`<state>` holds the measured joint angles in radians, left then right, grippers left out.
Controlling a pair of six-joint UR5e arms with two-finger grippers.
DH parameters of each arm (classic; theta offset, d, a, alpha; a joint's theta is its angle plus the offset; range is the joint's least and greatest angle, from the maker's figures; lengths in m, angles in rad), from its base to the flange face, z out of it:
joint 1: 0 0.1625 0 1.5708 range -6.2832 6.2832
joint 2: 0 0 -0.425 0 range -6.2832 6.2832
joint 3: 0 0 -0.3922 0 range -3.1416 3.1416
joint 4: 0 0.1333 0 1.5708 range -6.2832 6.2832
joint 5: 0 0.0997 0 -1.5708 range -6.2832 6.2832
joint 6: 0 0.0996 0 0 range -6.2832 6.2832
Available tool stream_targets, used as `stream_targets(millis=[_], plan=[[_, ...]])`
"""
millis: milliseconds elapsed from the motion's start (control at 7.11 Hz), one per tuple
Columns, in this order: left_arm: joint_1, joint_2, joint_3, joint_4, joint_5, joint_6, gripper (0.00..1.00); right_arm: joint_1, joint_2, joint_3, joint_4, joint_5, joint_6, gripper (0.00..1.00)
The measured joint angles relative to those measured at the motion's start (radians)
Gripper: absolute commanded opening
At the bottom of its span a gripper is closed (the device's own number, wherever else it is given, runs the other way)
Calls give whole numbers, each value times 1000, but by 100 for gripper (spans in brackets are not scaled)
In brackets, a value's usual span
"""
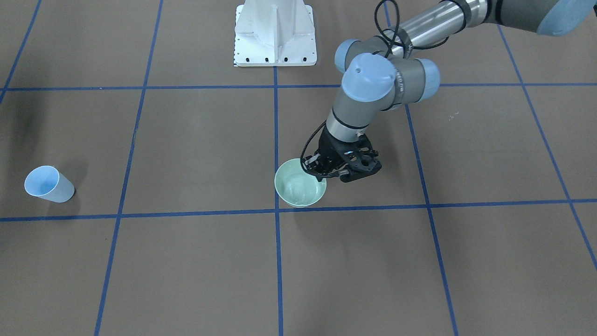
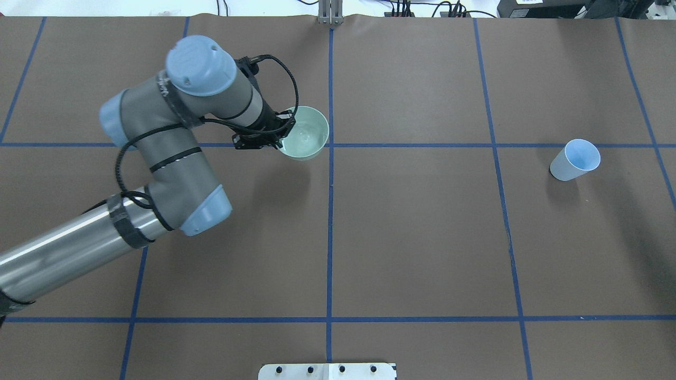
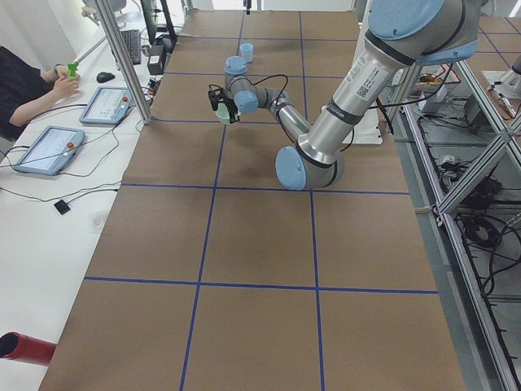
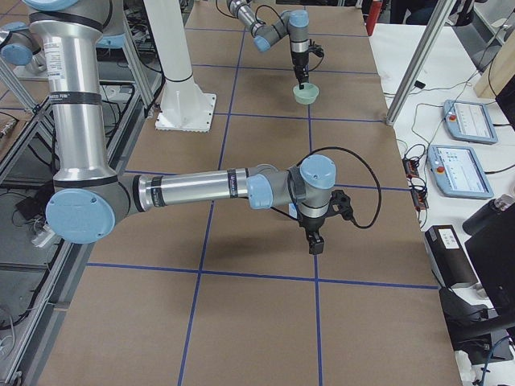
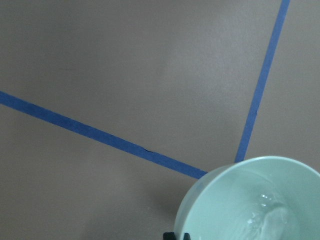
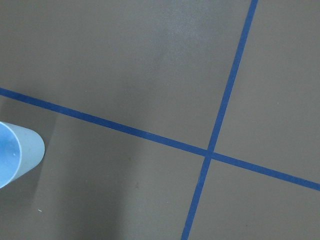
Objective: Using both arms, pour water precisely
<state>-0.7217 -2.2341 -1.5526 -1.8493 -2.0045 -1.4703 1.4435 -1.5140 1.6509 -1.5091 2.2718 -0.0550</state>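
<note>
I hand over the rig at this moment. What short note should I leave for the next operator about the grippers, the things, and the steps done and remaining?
Left gripper: closed on the rim of the pale-green bowl, near the table's middle.
Right gripper: hovers over the table close to the light-blue cup. Whether it is open or shut cannot be told.
Water: none to be seen in the bowl, only faint glints.
Cup: upright, far on the robot's right, not held.
Done: bowl gripped.
Left: probably take the cup, then pour. No pouring is visible yet.
</note>
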Motion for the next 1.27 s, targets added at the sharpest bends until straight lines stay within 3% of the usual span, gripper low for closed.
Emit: stream_targets(millis=[281, 704, 1267], plan=[[-108, 214, -151, 16, -88, 200, 0, 0, 5, 1, -33, 1, 1, 100], [-228, 456, -247, 7, -158, 467, 0, 1, 14, 0, -135, 4, 1, 100], [-238, 695, -347, -70, -166, 535, 0, 40, -32, -3, -156, 41, -3, 100]])
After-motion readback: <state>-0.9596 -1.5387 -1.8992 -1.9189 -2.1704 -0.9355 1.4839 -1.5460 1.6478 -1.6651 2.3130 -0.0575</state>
